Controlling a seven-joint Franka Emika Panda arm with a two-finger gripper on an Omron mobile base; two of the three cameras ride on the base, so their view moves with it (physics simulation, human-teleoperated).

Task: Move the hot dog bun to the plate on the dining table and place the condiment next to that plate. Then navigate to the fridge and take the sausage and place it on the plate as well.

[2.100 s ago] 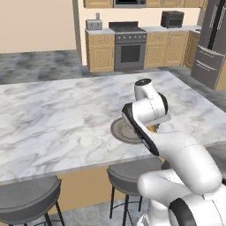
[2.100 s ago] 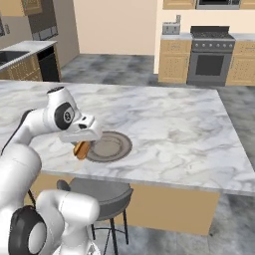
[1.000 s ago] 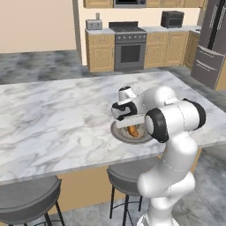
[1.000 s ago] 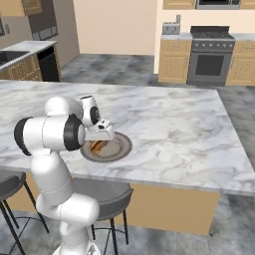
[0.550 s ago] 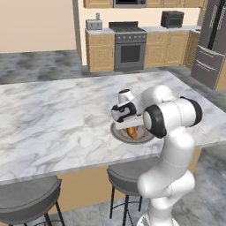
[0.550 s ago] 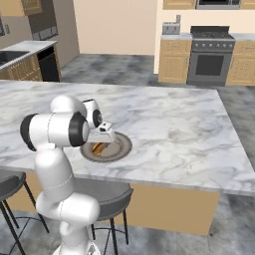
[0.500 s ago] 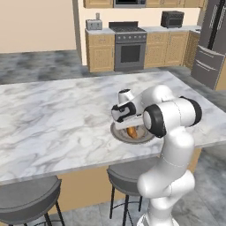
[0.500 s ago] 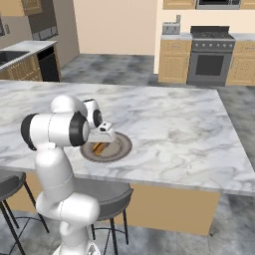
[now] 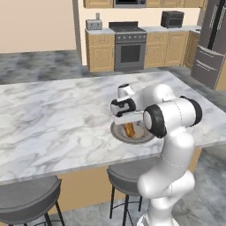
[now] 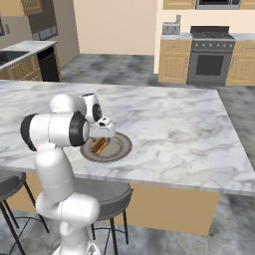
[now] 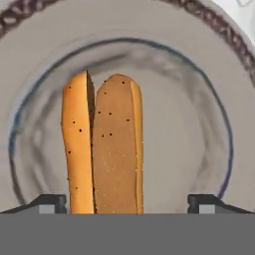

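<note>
The hot dog bun (image 9: 129, 130) is lying on the plate (image 9: 118, 133), which is sitting on the dining table (image 9: 53, 114) near that table's front edge, as the left base view shows; here the gripper (image 9: 128, 120) is hanging directly over the bun, and the arm is bending across the right part of the plate. Two grey stools (image 9: 26, 198) are standing below the table's front edge, while beyond the table's far side a stove (image 9: 129, 45) is standing between wooden cabinets (image 9: 101, 50) and the fridge (image 9: 212, 42) is rising past the table's far right corner. In the right base view, the hot dog bun (image 10: 100, 146) is resting in the left half of the plate (image 10: 122, 145), again close to the front edge of the dining table (image 10: 169, 129), and the gripper (image 10: 102, 132) is poised just above the bun; a stove (image 10: 212, 49) is standing beyond the table's far side. In the hand view, the hot dog bun (image 11: 103, 144) is lying in the plate's (image 11: 189, 119) flat centre, its lengthwise split facing the camera, and the two fingertips (image 11: 50, 203) are standing wide apart, one on each side of the bun and clear of it, gripping nothing.
</note>
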